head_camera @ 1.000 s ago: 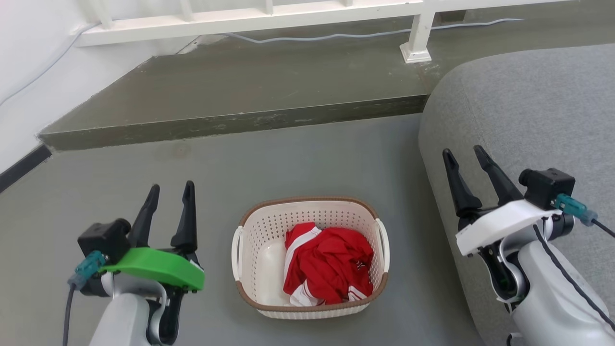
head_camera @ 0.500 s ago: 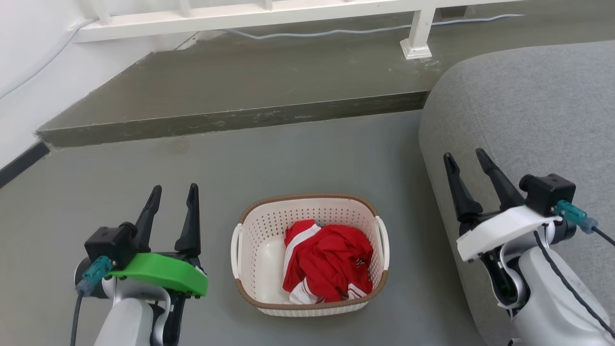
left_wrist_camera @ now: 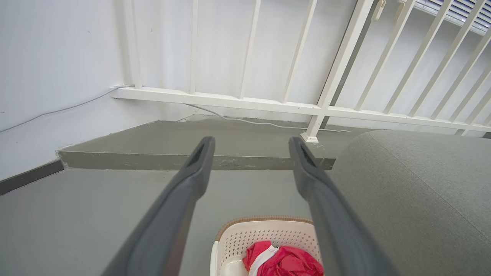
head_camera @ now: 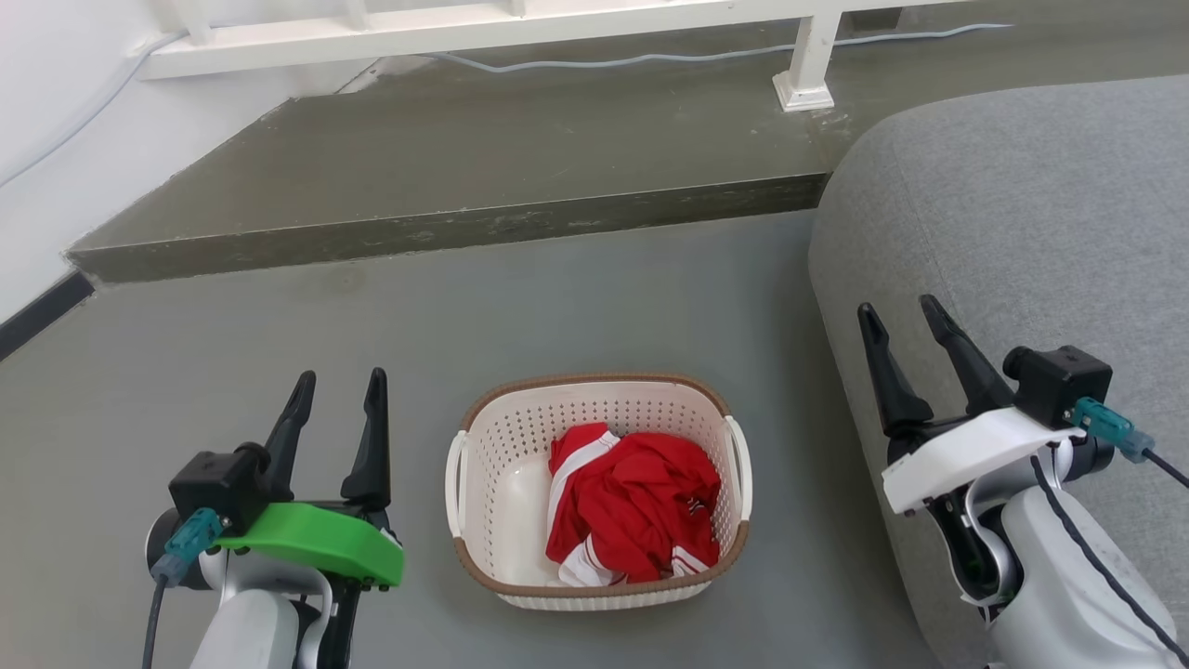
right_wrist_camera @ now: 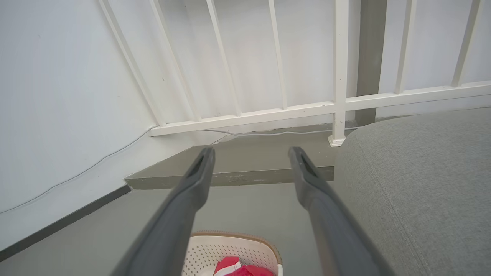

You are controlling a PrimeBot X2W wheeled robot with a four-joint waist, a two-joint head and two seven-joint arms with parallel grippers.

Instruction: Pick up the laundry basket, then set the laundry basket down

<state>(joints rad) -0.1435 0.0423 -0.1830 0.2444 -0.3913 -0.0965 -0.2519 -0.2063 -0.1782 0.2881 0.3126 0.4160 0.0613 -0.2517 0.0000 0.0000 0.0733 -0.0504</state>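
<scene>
The laundry basket (head_camera: 594, 400), cream-white and perforated with a brown rim and white loop handles, stands on the grey floor between my arms, holding a crumpled red and white garment (head_camera: 636, 511). My left gripper (head_camera: 340, 383) is open and empty, to the basket's left and apart from it. On the right, beside the sofa, my right gripper (head_camera: 899, 311) is open and empty, clear of the basket. The left wrist view catches the basket (left_wrist_camera: 264, 230) low between the fingers. In the right wrist view the basket (right_wrist_camera: 230, 245) sits at the bottom edge.
A grey sofa (head_camera: 1022, 214) fills the right side, close to my right arm. A raised concrete step (head_camera: 446, 232) runs behind the basket, with a white railing (head_camera: 483, 32) and a cable on it. A white wall with a dark skirting (head_camera: 42, 311) bounds the left.
The head camera has tilted slightly, shifting the whole picture. Both grippers sit a little lower in view, still open; the basket has not moved on the floor.
</scene>
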